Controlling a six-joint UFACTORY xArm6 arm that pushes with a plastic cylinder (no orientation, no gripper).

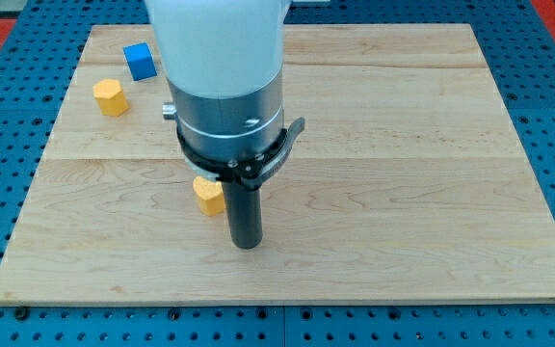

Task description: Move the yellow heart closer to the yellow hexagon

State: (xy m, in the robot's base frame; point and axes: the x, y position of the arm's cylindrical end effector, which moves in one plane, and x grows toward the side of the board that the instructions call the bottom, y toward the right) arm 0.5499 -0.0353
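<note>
A yellow block (208, 195), partly hidden behind the arm so its shape is hard to make out, lies on the wooden board (403, 193) left of centre. The yellow hexagon (110, 97) lies near the board's upper left. My tip (247, 245) rests on the board just to the lower right of the partly hidden yellow block, close beside it; I cannot tell if they touch.
A blue cube (140, 61) lies near the view's top left, just up and right of the yellow hexagon. The arm's white and grey body (224, 87) covers the upper middle of the board. Blue pegboard surrounds the board.
</note>
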